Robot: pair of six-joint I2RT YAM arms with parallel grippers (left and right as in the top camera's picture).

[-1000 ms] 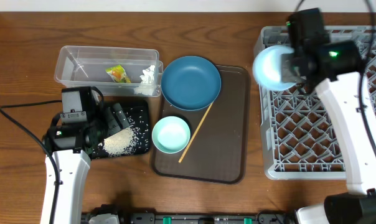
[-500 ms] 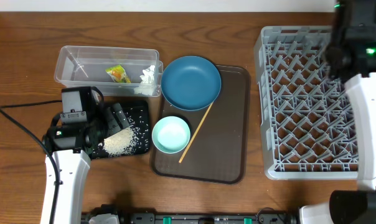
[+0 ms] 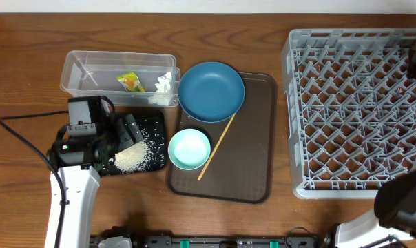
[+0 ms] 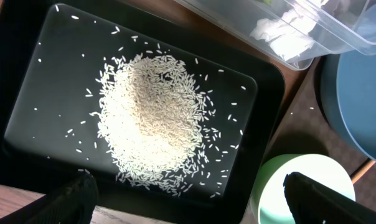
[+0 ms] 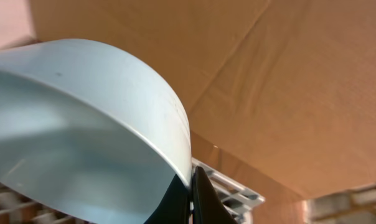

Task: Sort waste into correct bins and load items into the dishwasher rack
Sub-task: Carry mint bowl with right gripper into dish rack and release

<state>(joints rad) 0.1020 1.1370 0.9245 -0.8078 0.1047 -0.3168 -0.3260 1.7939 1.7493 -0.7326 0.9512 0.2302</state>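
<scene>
My right tool (image 5: 189, 200) is pinched shut on the rim of the light blue bowl (image 5: 82, 124), with a bit of the grey rack (image 5: 228, 186) showing beneath. My left tool (image 4: 194, 202) stands wide open, holding nothing, above the black tray (image 4: 26, 62) and its rice (image 4: 150, 124). The mint bowl (image 3: 189, 149) and chopstick (image 3: 218, 145) lie on the brown tray (image 3: 253, 165), and the dark blue dish (image 3: 211, 89) overlaps its corner. The wrapper (image 3: 130, 81) and tissue (image 3: 165, 83) sit in the clear tub (image 3: 77, 69).
</scene>
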